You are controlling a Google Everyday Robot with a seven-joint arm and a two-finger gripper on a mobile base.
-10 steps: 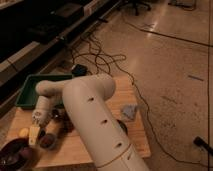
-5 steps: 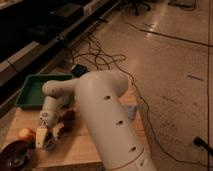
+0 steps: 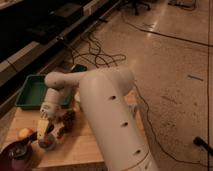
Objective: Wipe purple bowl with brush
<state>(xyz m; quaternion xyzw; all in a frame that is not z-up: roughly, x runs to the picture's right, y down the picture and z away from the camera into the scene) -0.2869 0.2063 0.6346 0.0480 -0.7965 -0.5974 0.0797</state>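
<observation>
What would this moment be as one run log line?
claw: carrying brush | position: low over wooden table, right of glossy dark purple bowl | wiping: not begun

Brush at the white gripper (image 3: 43, 131); dark purple bowl (image 3: 14, 158); green tray (image 3: 35, 92); yellow-orange fruit (image 3: 25, 133).

A light wooden table (image 3: 85, 145) carries a rectangular green plastic tray (image 3: 31, 92) at its far left corner. A round yellow-orange fruit (image 3: 25, 133) sits near the table's left edge. The gripper (image 3: 44, 129) hangs over the table's left part, between the tray and the fruit. Black cables (image 3: 92, 52) lie tangled across the speckled beige floor (image 3: 170, 70). Dark shelving (image 3: 35, 30) runs along the left wall.
</observation>
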